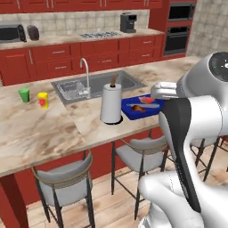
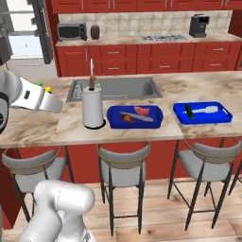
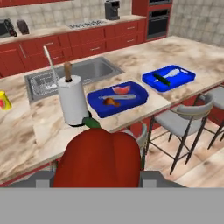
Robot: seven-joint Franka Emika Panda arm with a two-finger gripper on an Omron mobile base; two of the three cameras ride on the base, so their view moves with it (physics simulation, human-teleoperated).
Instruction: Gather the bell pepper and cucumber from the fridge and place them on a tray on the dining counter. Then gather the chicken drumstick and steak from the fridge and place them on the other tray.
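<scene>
The table (image 1: 44, 129) carries an inset sink (image 1: 100, 84), an upright paper towel roll (image 1: 111, 103), a green cup (image 1: 24, 95) and a yellow cup (image 1: 42, 100). A blue tray (image 1: 133, 113) just beside the roll holds the steak (image 1: 146, 100) and the chicken drumstick (image 1: 139, 108). Stools (image 1: 62, 178) stand below.

You see a glossy red pepper (image 3: 98, 158) with a green stem, close up in the hand view. The counter (image 2: 189, 90) is beige with brown marbling, and its sink (image 2: 118, 88) is steel grey. Just right of the white paper towel roll (image 2: 92, 108), a blue tray (image 2: 134, 117) carries a pink-red steak (image 2: 142, 111) and a brown-orange drumstick (image 2: 126, 117). Further right of the roll, a second blue tray (image 2: 202, 113) holds a dark green cucumber (image 2: 189, 112). Left of the roll stand a green cup (image 1: 24, 95) and a yellow cup (image 1: 42, 100). The cabinets (image 2: 156, 59) are red.
</scene>
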